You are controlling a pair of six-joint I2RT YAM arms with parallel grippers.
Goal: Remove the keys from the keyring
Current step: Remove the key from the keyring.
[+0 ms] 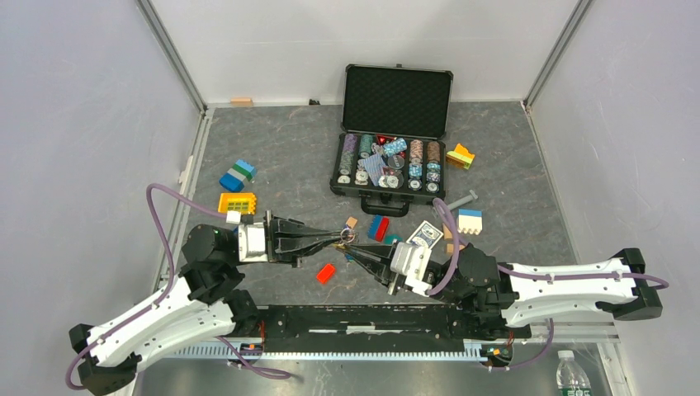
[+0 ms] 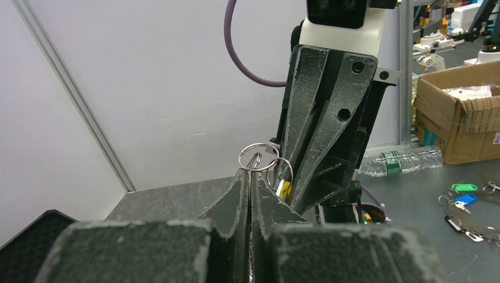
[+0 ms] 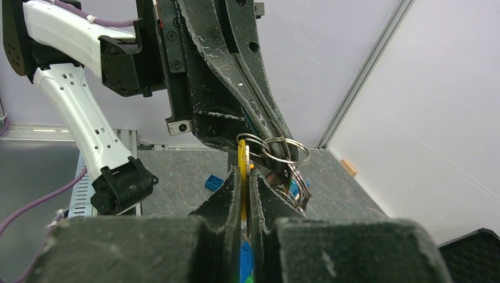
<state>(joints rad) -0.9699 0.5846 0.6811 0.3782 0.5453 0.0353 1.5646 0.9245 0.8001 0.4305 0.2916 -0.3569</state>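
Table (image 1: 281, 157): grey, two grippers meet near its middle.
Left gripper (image 1: 338, 237): clamped tight on keyring (image 1: 347, 236), above table.
Right gripper (image 1: 352, 250): pinching one yellow key (image 3: 242, 171), lengthwise along fingers.
Other keys (image 3: 293, 188): count unclear.

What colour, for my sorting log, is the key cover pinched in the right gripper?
Yellow key cover, clearest in the right wrist view.

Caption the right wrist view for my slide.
The right gripper pinches a yellow key; the left gripper holds the keyring.
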